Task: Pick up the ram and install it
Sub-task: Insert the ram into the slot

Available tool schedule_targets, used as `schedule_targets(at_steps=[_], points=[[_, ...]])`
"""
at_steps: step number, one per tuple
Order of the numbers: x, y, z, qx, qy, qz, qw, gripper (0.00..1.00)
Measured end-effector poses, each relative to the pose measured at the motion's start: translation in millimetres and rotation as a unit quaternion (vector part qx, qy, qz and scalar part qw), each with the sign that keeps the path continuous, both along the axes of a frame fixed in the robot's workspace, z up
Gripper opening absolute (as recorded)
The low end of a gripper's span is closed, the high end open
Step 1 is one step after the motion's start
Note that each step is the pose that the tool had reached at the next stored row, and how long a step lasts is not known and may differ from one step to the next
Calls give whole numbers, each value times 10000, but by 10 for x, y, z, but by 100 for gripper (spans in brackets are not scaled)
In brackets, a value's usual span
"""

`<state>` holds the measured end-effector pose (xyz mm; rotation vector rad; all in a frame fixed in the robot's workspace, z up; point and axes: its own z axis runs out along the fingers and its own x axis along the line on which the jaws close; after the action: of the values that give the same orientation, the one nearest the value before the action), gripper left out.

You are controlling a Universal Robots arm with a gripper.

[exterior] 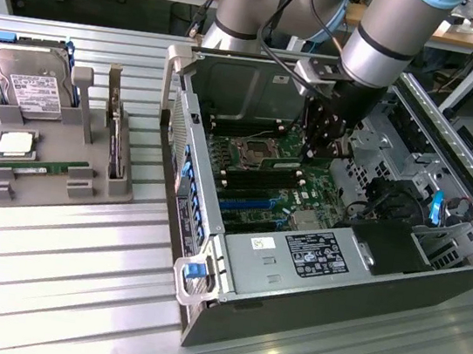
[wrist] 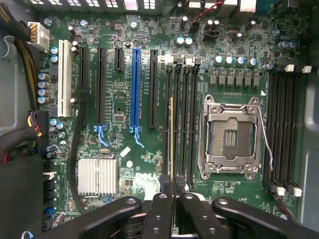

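The gripper (exterior: pixel 321 149) is seen lowered inside the open computer case (exterior: pixel 433 284), above the motherboard (exterior: pixel 276 178). In the wrist view the gripper (wrist: pixel 173 186) has its two fingers (wrist: pixel 160 209) pressed close together on a thin edge-on board, taken to be the ram (wrist: pixel 172 139); its gold contact edge is visible running along the bank of black memory slots (wrist: pixel 180 119). The ram is thus pinched between the fingers and held upright over, or just at, one of the slots beside the empty processor socket (wrist: pixel 230 137). Whether it is already seated in the slot cannot be told.

In the exterior view the ram itself shows as a green stick below the gripper body. A second bank of memory slots (wrist: pixel 284 124) is noted on the other side of the socket. A silver heatsink (wrist: pixel 97 176) and a blue expansion slot (wrist: pixel 134 84) are recorded on the board as well.

Toward the exterior view's left, well apart from the case, a grey parts holder (exterior: pixel 54 160) rests on the ribbed metal table (exterior: pixel 53 292). It carries a hard drive (exterior: pixel 29 82), a square processor chip (exterior: pixel 16 144) and a green stick (exterior: pixel 39 169) lying flat.
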<state>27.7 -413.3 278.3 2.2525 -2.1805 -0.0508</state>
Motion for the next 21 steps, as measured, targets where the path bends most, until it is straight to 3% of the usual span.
schedule_targets(at_steps=[9, 16, 19, 21], points=[[-19, -4, -49, 0, 0, 0, 10000, 12], [-147, -8, -105, -3, 0, 0, 10000, 12], [-196, -14, -137, -82, 0, -1, 10000, 12], [-265, -14, -182, -105, 1, -107, 9999, 12]])
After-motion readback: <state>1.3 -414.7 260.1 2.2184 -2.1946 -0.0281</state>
